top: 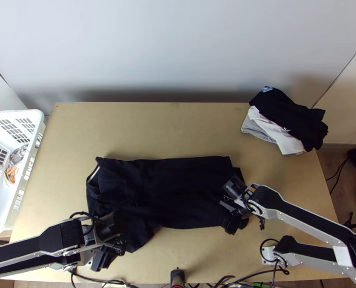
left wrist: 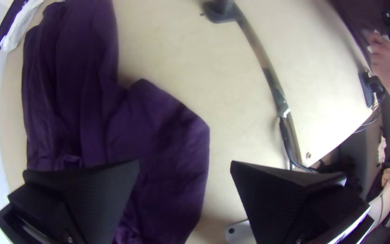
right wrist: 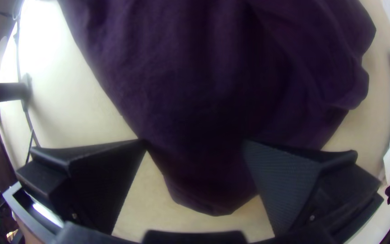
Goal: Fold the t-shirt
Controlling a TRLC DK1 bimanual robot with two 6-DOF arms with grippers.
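While the left gripper [left wrist: 184,162] and right gripper [right wrist: 194,142] gape wide and empty at the shirt [top: 168,182] lying rumpled on the table [top: 178,132], closing too high could catch only the top layer and skew the fold.

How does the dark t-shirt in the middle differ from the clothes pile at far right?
The t-shirt is one dark garment; the pile has dark, white and grey cloth. The t-shirt stretches wide, one part jutting toward the near edge; the pile is compact and layered. Both rest on the table.
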